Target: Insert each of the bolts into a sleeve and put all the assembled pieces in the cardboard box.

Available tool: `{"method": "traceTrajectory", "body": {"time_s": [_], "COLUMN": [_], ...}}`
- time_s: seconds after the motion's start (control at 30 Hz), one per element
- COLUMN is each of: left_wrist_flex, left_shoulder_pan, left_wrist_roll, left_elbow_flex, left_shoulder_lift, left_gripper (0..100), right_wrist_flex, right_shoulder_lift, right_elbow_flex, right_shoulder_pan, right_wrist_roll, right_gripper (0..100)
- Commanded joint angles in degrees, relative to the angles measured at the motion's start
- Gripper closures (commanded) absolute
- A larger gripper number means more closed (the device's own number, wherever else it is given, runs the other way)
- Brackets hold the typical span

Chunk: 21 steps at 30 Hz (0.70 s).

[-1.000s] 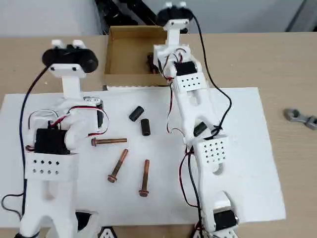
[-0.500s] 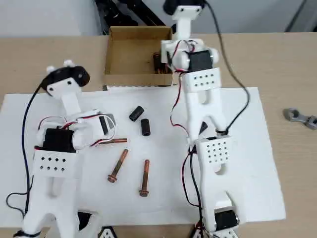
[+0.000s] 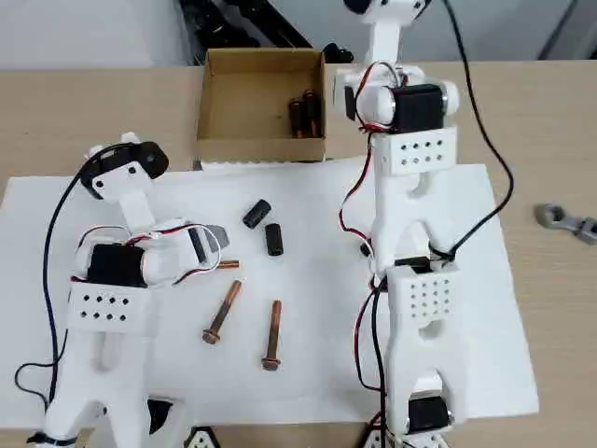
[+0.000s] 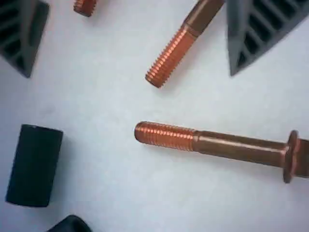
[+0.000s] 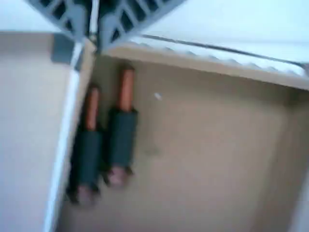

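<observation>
The cardboard box (image 3: 244, 98) stands at the table's back edge with two bolts in sleeves (image 3: 303, 112) lying against its right wall; the right wrist view shows them side by side (image 5: 104, 150). My right gripper (image 5: 94, 38) hangs shut and empty above the box's rim. At least three black sleeves (image 3: 256, 214) (image 3: 274, 239) lie on the white sheet. My left gripper (image 3: 213, 241) is open, low over a copper bolt (image 3: 227, 265). Its wrist view shows bolts (image 4: 217, 145) (image 4: 181, 46) and a sleeve (image 4: 34, 164) below its spread fingers (image 4: 256, 29). Two more bolts (image 3: 222, 311) (image 3: 272, 334) lie nearer the front.
A white paper sheet (image 3: 457, 201) covers the middle of the wooden table. A metal wrench (image 3: 564, 219) lies on the bare wood at the far right. The right arm's body stretches across the sheet's right half.
The right arm has lifted and drawn back from inside the box, leaving the assembled piece there. The left arm has swung its gripper down toward the bolt next to the sleeves.
</observation>
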Motion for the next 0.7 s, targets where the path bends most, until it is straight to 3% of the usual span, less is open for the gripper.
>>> {"method": "traceTrajectory", "body": {"time_s": [0.0, 0.43, 0.67], "left_wrist_flex": [0.97, 8.35, 10.37], "left_shoulder_pan": [-0.09, -7.03, -4.48], "left_wrist_roll": [0.53, 4.48, 5.89], "left_elbow_flex": [-0.75, -17.36, -17.98], "left_shoulder_lift": [0.79, 28.48, 29.10], "left_gripper": [75, 76, 76], "right_wrist_flex": [0.40, 1.19, 0.75], "right_shoulder_lift": [-6.20, -10.77, -25.01], "right_elbow_flex": [-5.36, 3.08, 24.62], "right_shoulder_pan": [0.75, 0.84, 0.75], "right_wrist_roll": [-0.18, -0.18, -0.18], "right_gripper": [99.4, 99.4, 99.4]}}
